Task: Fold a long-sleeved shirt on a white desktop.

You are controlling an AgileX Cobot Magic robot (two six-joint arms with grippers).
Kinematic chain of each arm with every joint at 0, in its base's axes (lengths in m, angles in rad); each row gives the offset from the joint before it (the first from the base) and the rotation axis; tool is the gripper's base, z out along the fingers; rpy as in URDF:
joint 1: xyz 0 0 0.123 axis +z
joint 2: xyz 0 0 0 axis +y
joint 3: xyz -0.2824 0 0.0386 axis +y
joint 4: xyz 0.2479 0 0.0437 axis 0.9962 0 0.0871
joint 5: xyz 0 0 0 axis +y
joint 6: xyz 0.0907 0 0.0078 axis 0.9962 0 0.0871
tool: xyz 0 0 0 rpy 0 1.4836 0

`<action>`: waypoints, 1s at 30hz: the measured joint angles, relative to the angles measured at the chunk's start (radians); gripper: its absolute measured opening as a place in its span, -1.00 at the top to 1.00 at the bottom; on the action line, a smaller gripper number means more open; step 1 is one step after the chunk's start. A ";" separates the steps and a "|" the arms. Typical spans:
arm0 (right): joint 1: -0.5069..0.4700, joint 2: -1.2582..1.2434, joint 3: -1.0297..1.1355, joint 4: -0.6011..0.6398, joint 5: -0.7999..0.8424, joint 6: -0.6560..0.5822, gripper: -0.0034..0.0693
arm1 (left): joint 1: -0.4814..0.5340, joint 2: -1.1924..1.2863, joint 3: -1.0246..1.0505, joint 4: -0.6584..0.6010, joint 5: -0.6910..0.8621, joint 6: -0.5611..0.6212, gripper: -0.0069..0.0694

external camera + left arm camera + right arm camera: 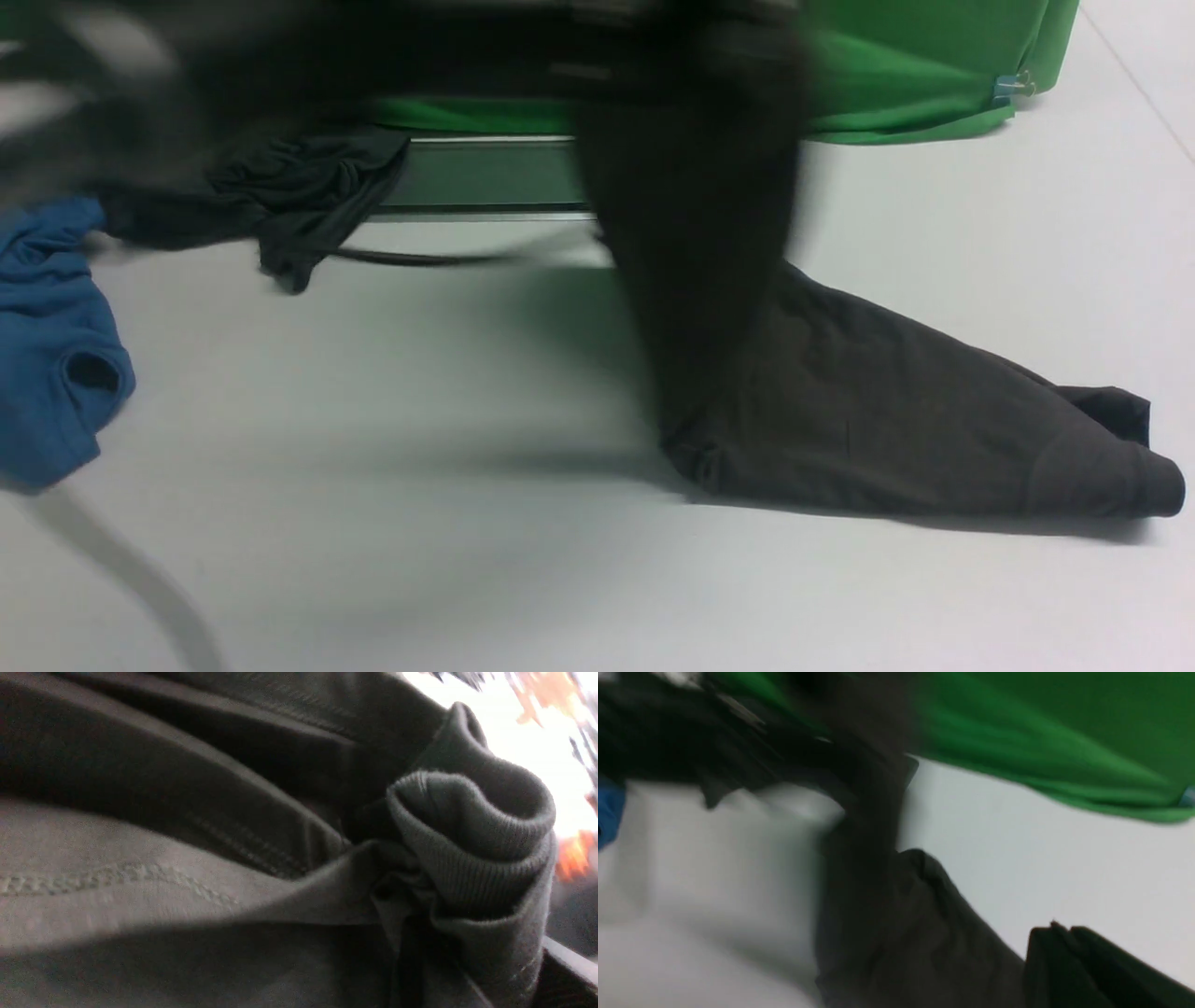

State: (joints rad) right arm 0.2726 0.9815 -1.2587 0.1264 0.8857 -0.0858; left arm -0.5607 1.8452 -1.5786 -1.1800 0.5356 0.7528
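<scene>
The long-sleeved shirt (840, 411), dark brownish-black, hangs in a blurred column from above the front view down to the white desktop (420, 467). Its lower part spreads to the right and ends in a ribbed cuff (1130, 481). In the left wrist view its knit cloth (187, 882) fills the picture, and a ribbed edge (472, 826) bunches where my left gripper (490, 970) is shut on it. My right gripper (1057, 933) hovers over the desktop beside the shirt (901, 933), its fingertips pressed together with nothing seen between them. Neither gripper shows clearly in the front view.
A blue garment (47, 355) lies at the left edge. A smaller charcoal garment (299, 196) is crumpled at the back left, with a dark cable (420, 257) beside it. The grey hatch (485, 177) sits behind, in front of the green cloth (915, 75).
</scene>
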 joint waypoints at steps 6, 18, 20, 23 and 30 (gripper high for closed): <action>0.000 -0.021 0.000 0.001 0.043 0.000 0.80 | -0.287 0.380 -0.280 0.257 0.011 -0.209 0.44; 0.000 -0.020 0.000 0.001 0.093 -0.018 0.68 | -0.333 0.517 -0.463 0.373 0.077 -0.361 -0.09; 0.000 -0.020 0.000 0.001 0.082 -0.022 0.66 | -0.318 0.469 -0.487 0.451 0.127 -0.364 -0.41; 0.000 -0.020 0.000 0.001 0.053 -0.023 0.61 | -0.284 0.384 -0.500 0.601 0.218 -0.422 -0.83; 0.000 -0.020 0.000 0.002 0.045 -0.023 0.42 | -0.086 0.277 -0.498 1.002 0.538 -0.811 -1.00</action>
State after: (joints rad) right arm 0.2726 0.9611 -1.2587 0.1282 0.9312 -0.1085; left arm -0.6470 2.1222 -2.0766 -0.1781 1.0734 -0.0584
